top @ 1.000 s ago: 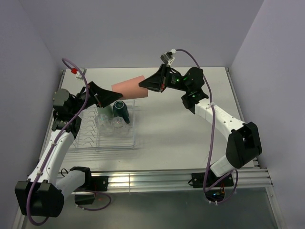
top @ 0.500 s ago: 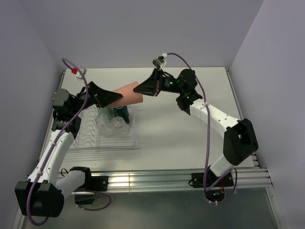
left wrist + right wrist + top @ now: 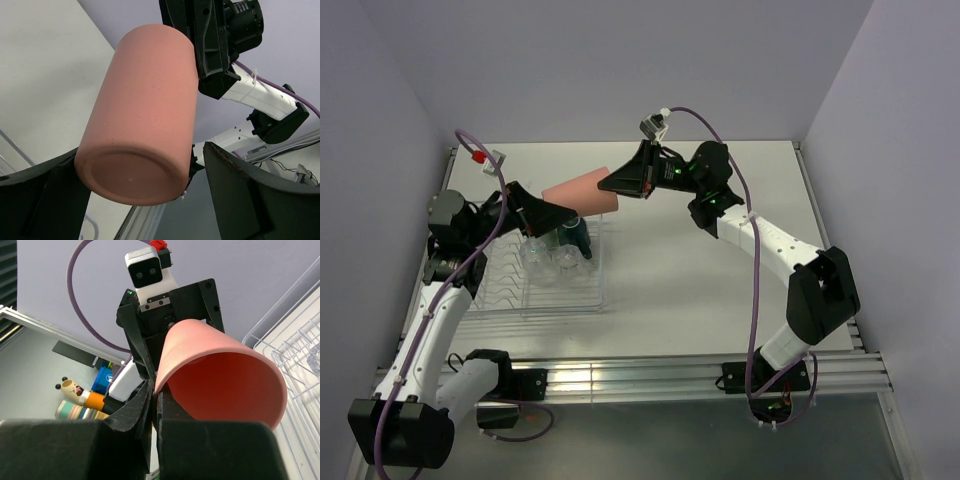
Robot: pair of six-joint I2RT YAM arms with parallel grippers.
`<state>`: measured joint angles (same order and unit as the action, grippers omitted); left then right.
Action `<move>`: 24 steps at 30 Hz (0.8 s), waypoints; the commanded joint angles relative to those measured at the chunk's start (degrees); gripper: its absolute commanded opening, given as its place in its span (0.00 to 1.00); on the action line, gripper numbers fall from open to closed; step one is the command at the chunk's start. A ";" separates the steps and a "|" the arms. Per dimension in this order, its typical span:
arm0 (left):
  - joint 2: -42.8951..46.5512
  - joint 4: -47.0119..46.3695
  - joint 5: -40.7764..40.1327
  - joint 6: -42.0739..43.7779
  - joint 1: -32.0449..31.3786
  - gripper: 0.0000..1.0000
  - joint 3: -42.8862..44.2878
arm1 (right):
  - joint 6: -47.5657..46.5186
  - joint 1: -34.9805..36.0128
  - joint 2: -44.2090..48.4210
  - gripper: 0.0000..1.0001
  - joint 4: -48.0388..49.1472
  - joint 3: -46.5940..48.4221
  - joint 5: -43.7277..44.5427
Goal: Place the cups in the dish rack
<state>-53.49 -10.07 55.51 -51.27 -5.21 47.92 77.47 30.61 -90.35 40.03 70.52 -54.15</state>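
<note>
Over the far edge of the dish rack (image 3: 563, 304), a pink cup (image 3: 582, 193) is held in the air between the two arms, clear of the worktop (image 3: 700, 280). It lies nearly on its side, with its open mouth to the right and its closed base to the left and a little nearer.

The right pincer (image 3: 607, 187) reaches in from the right and holds the pink cup by its rim. Its wrist view shows one finger inside the mouth and the other outside, pressed narrow on the thin wall.

The left pincer (image 3: 563, 211) comes in from the left with its jaws wide, one on each side of the cup's base end. In its wrist view a gap shows between the cup and one finger. On the other side the cup's edge overlaps the finger, and I cannot tell whether they touch.

The dish rack sits on the left half of the worktop, below the pink cup. A dark teal mug (image 3: 575, 236) rests in its far right part. Clear glasses (image 3: 551, 258) sit just beside the mug, to its left and nearer; they are too faint to count surely. The near rows of prongs hold nothing that I can make out.
</note>
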 commanded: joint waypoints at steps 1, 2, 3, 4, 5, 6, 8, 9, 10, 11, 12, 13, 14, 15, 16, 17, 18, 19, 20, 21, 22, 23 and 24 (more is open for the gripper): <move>0.59 -0.21 0.31 1.87 -0.15 0.89 2.53 | -1.44 0.33 -0.18 0.00 1.19 2.60 0.45; 0.50 -0.39 0.22 1.61 -0.15 0.89 2.53 | -1.62 0.24 -0.09 0.00 1.10 2.52 0.45; 0.24 -0.65 0.22 1.35 -0.15 0.89 2.53 | -1.80 0.33 -0.01 0.00 0.93 2.43 0.54; 0.15 -1.53 0.30 1.08 -0.15 0.88 2.53 | -1.89 0.33 0.08 0.00 0.67 2.43 0.54; 0.06 -1.71 0.30 0.64 -0.15 0.88 2.44 | -2.15 0.33 0.08 0.00 0.58 2.43 0.54; 0.06 -1.63 0.13 0.73 -0.15 0.88 2.44 | -2.15 0.41 -0.01 0.00 0.49 2.43 0.45; 0.06 -0.58 -0.75 1.43 -0.15 0.87 2.79 | -2.06 0.50 -0.09 0.00 0.75 2.52 0.19; -0.03 -0.48 -1.01 1.61 -0.15 0.86 2.88 | -2.15 0.68 -0.09 0.00 0.75 2.69 0.19; -0.12 -0.48 -1.01 1.52 -0.15 0.86 2.88 | -2.32 0.77 -0.09 0.00 0.49 2.60 0.27; -0.21 -0.66 -1.01 1.35 -0.15 0.86 2.88 | -2.41 0.77 -0.18 0.00 0.40 2.69 0.19; -0.29 -0.48 -1.10 1.34 -0.15 0.86 2.88 | -2.33 0.85 -0.18 0.00 0.49 2.69 0.19; -0.29 -0.39 -1.28 1.43 -0.15 0.86 2.88 | -2.33 0.85 -0.27 0.00 0.75 2.60 0.19; -0.47 -0.48 -1.36 1.34 -0.15 0.85 2.88 | -2.24 0.94 -0.27 0.00 0.75 2.60 0.19; -0.47 -0.48 -1.54 1.34 -0.06 0.85 2.88 | -2.32 0.86 -0.27 0.00 0.75 2.52 0.10; -0.47 -0.39 -1.63 1.34 -0.15 0.85 2.88 | -2.24 0.85 -0.27 0.00 0.84 2.43 0.01; -0.56 -0.31 -2.06 1.52 -0.15 0.85 2.88 | -2.15 0.94 -0.27 0.00 0.84 2.43 -0.08; -0.56 0.04 -2.42 1.69 -0.15 0.85 2.88 | -2.06 0.94 -0.18 0.00 1.10 2.25 -0.16; -0.91 -0.13 -2.16 1.43 -0.15 0.84 2.79 | -1.97 1.03 -0.01 0.00 1.36 2.17 -0.25; -0.91 -0.57 -2.16 1.08 -0.15 0.84 2.70 | -2.32 1.03 0.08 0.00 1.19 2.16 -0.08; -1.08 -1.00 -1.90 0.73 -0.15 0.84 2.62 | -2.59 1.03 0.08 0.00 0.75 2.25 -0.08; -1.17 -1.27 -2.07 0.64 -0.15 0.84 2.53 | -2.76 1.03 0.08 0.00 0.32 2.25 -0.08; -1.17 -1.19 -2.16 0.64 -0.15 0.83 2.61 | -2.76 1.03 -0.01 0.00 0.40 2.25 -0.16; -1.26 -1.01 -2.24 0.81 -0.15 0.83 2.62 | -2.59 1.03 -0.09 0.00 0.57 2.17 -0.17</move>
<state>-54.61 -8.78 53.82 -51.11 -5.23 48.03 75.92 31.09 -90.37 38.54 70.52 -54.11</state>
